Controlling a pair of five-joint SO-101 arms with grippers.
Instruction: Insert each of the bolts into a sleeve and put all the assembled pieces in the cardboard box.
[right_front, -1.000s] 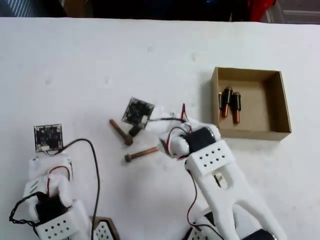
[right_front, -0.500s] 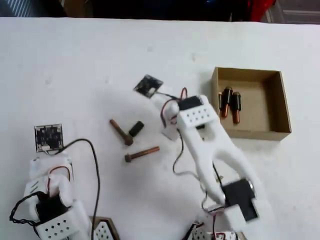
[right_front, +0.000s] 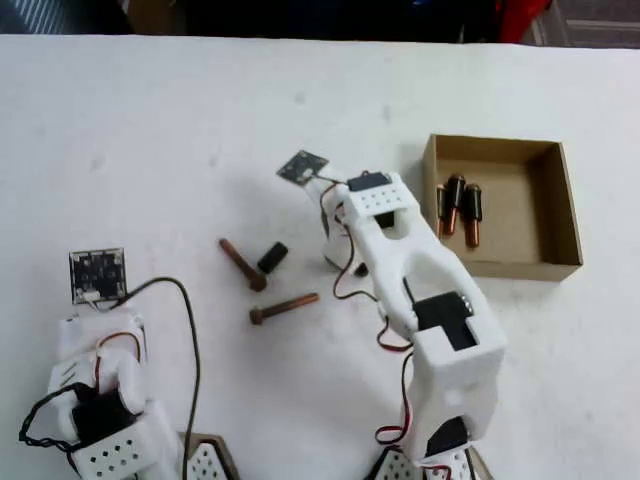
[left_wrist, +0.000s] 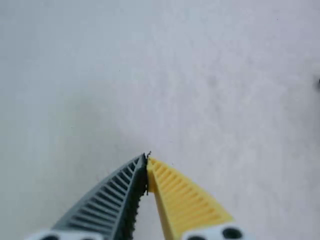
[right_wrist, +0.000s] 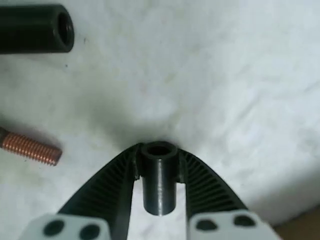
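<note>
right gripper (right_wrist: 158, 153) is swinging back, clamping a sleeve (right_wrist: 160, 185) upright; bolt (right_wrist: 31, 147) is lying crosswise near it

Right pincer (right_wrist: 159, 151) with sleeve (right_wrist: 160, 180) has apparently swung rightward.

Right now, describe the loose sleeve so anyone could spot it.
From the cardboard box, look left. The loose sleeve lies beside the farther bolt, beyond the nearer bolt. It is a short black tube; both bolts are copper.
</note>
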